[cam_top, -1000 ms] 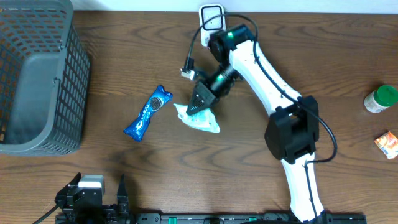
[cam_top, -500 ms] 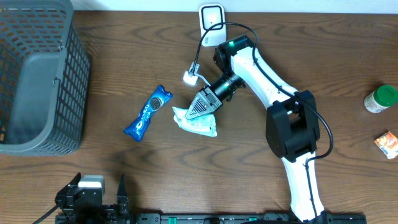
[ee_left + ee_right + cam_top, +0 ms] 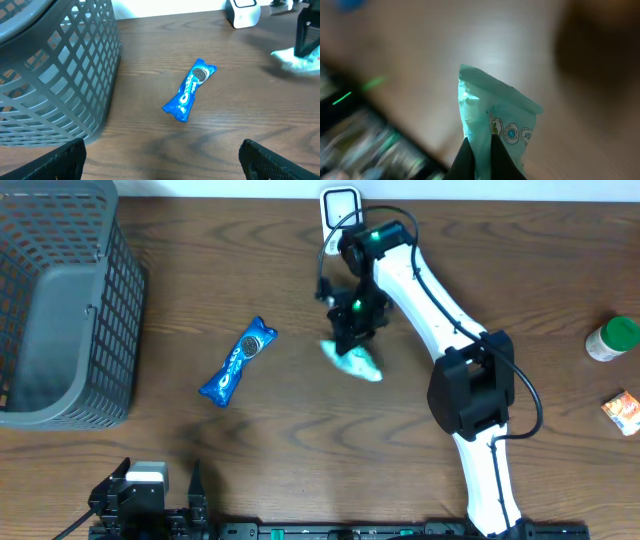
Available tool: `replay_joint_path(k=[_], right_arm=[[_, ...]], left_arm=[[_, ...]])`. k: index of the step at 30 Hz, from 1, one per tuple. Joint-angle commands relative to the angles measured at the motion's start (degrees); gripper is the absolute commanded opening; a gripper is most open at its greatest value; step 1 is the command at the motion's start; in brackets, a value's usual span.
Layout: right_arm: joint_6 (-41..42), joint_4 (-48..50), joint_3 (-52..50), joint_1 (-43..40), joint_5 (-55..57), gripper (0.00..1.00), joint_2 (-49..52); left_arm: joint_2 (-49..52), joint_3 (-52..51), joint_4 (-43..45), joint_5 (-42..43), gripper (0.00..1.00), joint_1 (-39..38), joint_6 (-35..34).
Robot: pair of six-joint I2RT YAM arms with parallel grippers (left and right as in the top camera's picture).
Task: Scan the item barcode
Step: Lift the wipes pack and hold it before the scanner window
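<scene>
My right gripper (image 3: 352, 338) is shut on the top edge of a teal and white packet (image 3: 360, 365), which hangs from it well in front of the white barcode scanner (image 3: 340, 208). In the right wrist view the two black fingers (image 3: 465, 157) pinch the packet (image 3: 492, 117), and the background is blurred. The left wrist view catches the packet (image 3: 296, 59) at far right and the scanner (image 3: 242, 12) at the top. My left gripper (image 3: 160, 480) is held above the table's front edge, open and holding nothing (image 3: 162, 160).
A blue Oreo pack (image 3: 237, 361) lies on the table left of the packet. A grey mesh basket (image 3: 100, 300) fills the far left. A green-lidded bottle (image 3: 612, 338) and a small orange packet (image 3: 622, 410) sit at the right edge.
The right gripper has turned and swung right, taking the packet with it; the packet has gone from lying flat and spread out to hanging bunched under the fingers. The left arm has not moved.
</scene>
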Motion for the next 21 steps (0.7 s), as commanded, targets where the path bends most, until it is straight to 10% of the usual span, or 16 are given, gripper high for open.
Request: replay_joint_path(k=[1, 21], right_arm=[[14.84, 4.76, 2.93, 1.01, 24.92, 0.01, -1.38], [-15.82, 52.39, 2.64, 1.77, 61.75, 0.01, 7.23]], left_arm=[[-0.37, 0.04, -0.13, 0.72, 0.98, 0.20, 0.55], [-0.37, 0.02, -0.13, 0.72, 0.98, 0.20, 0.52]])
